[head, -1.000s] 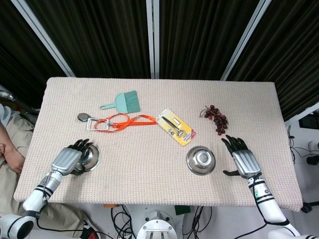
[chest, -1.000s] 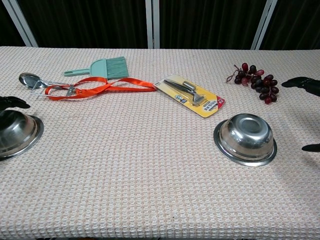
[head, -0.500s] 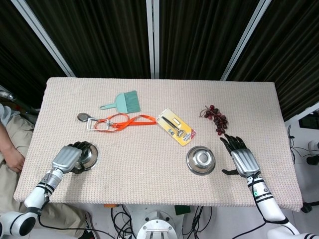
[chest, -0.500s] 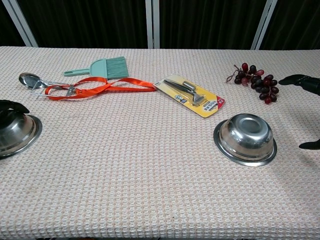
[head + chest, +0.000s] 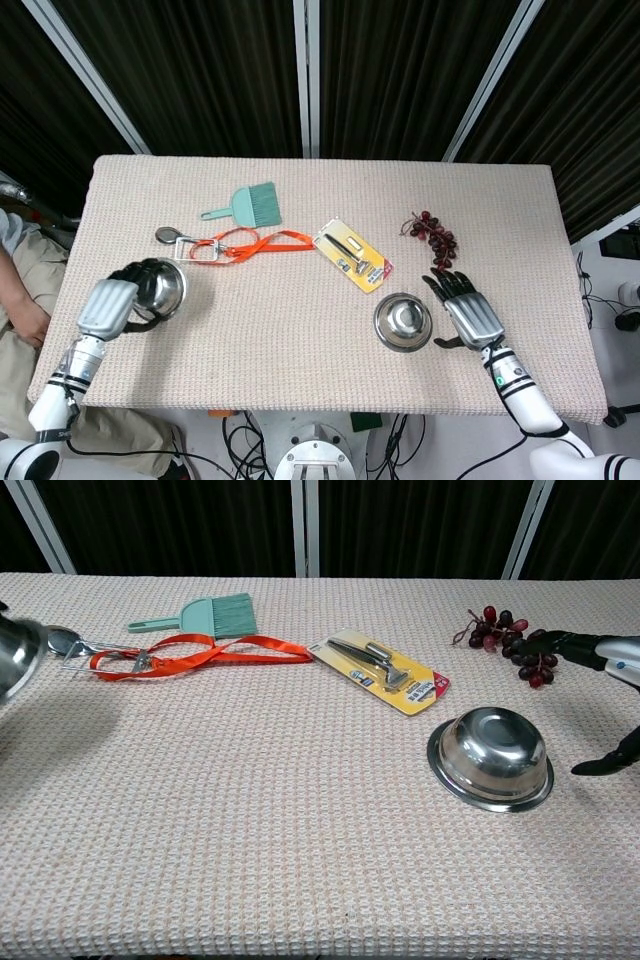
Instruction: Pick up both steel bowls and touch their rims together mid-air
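Note:
My left hand [image 5: 110,305] grips one steel bowl [image 5: 160,288] and holds it raised off the table at the left, tilted; in the chest view only the bowl's edge [image 5: 15,655] shows at the left border. The second steel bowl [image 5: 403,322] lies upside down on the cloth at right centre, also seen as the bowl [image 5: 491,757] in the chest view. My right hand [image 5: 466,311] is open just right of it, fingers spread, not touching; in the chest view that hand [image 5: 612,680] shows only partly at the right edge.
On the woven tablecloth [image 5: 290,340] lie a teal brush [image 5: 250,205], a spoon with an orange strap [image 5: 240,243], a packaged tool on a yellow card [image 5: 352,255] and a bunch of dark grapes [image 5: 433,238] just beyond my right hand.
My left hand has lifted its bowl off the table, up and to the left. My right hand has moved closer to the second bowl.

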